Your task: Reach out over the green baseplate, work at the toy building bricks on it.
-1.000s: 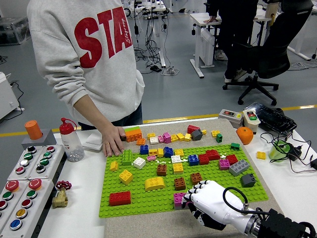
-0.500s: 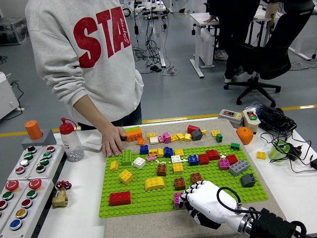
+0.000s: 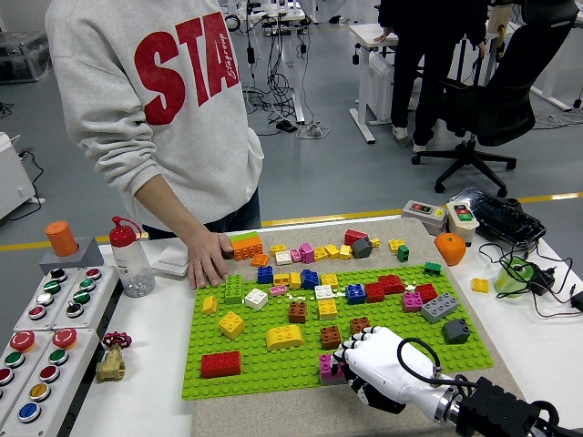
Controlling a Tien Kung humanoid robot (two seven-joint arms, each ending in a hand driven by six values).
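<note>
Creeping toward the bench's left edge, the right hand (image 3: 369,362) now sits at the near edge of the green baseplate (image 3: 264,364), fingers curled against a pink brick (image 3: 325,366); whether they clamp it I cannot tell. Grasping seems underway; next comes a firm pinch, then lifting. A person's hand (image 3: 208,264) rests at the baseplate's far left corner.

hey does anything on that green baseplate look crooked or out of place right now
Yes. The grey brick near the green baseplate's right side sits skewed to the stud grid, and the dark grey brick below it looks tipped. The robot hand rests by the pink brick.
</note>
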